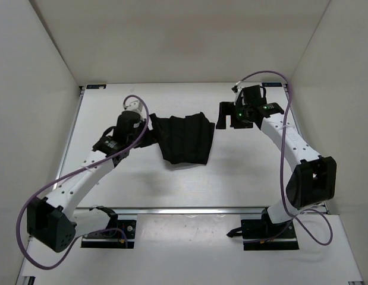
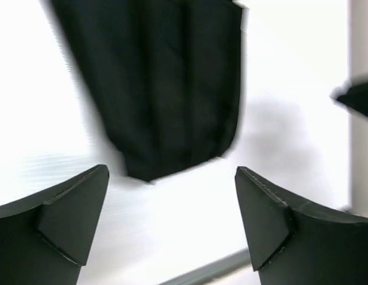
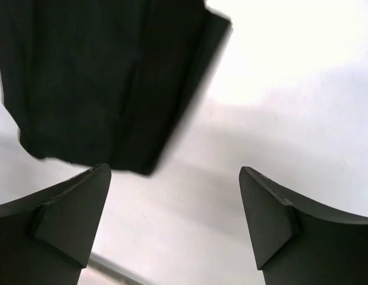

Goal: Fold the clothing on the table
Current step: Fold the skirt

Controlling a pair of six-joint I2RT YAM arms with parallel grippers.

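Between your two grippers the black pleated garment (image 1: 186, 139) sits on the white table (image 1: 249, 172), wide at its far edge and narrower at its near one. Your left gripper (image 2: 172, 168), just off its left side, and your right gripper (image 3: 175, 168), beside its far right corner, both gape wide and hold nothing. I would pinch both far corners evenly, coming in low.

White arms (image 1: 91, 172), black joints (image 1: 50, 222), purple cables (image 1: 270, 72).
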